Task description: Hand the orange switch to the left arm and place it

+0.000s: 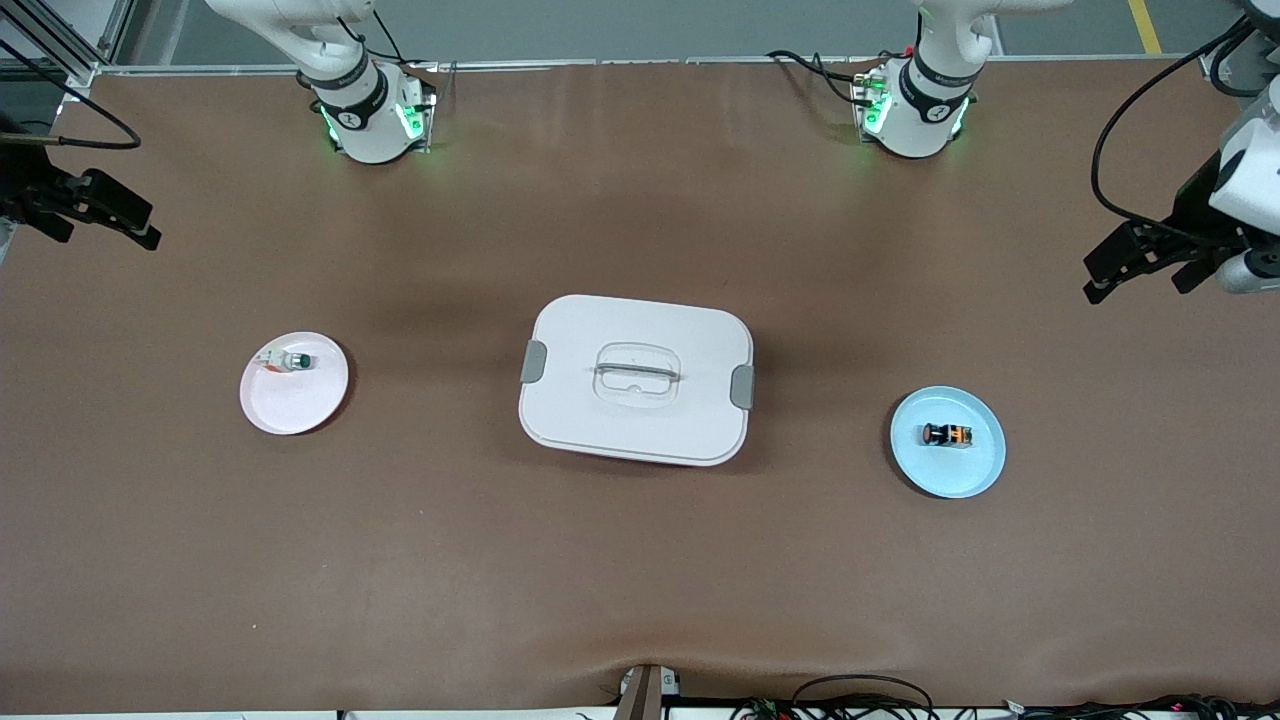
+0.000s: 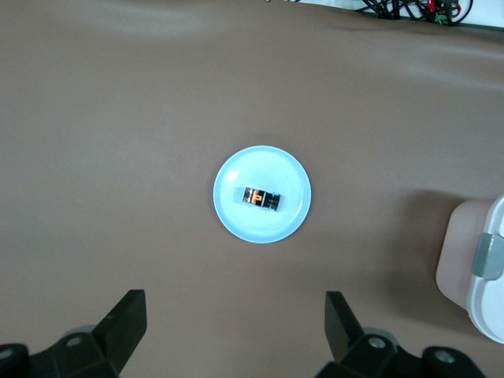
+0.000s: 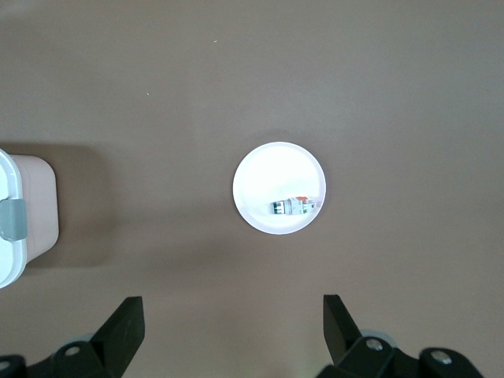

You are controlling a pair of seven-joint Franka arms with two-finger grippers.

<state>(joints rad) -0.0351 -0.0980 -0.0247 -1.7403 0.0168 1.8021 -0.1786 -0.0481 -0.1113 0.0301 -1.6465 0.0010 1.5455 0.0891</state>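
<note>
The orange switch point(image 1: 946, 435) point(image 2: 261, 198), black with orange marks, lies on a light blue plate point(image 1: 975, 470) point(image 2: 240, 216) toward the left arm's end of the table. The white lidded box point(image 1: 636, 380) point(image 2: 484, 276) point(image 3: 12, 228) sits mid-table between the two plates. My left gripper point(image 1: 1142, 285) point(image 2: 235, 315) hangs open and empty over bare table at the left arm's end, apart from the blue plate. My right gripper point(image 1: 105, 238) point(image 3: 233, 319) hangs open and empty over the right arm's end.
A pale pink plate point(image 1: 300, 405) point(image 3: 268, 177) toward the right arm's end holds a small white switch with a green cap point(image 1: 288, 362) point(image 3: 295, 207). Cables run along the table edge nearest the front camera point(image 1: 860, 700). Brown tabletop point(image 1: 640, 560) surrounds the box.
</note>
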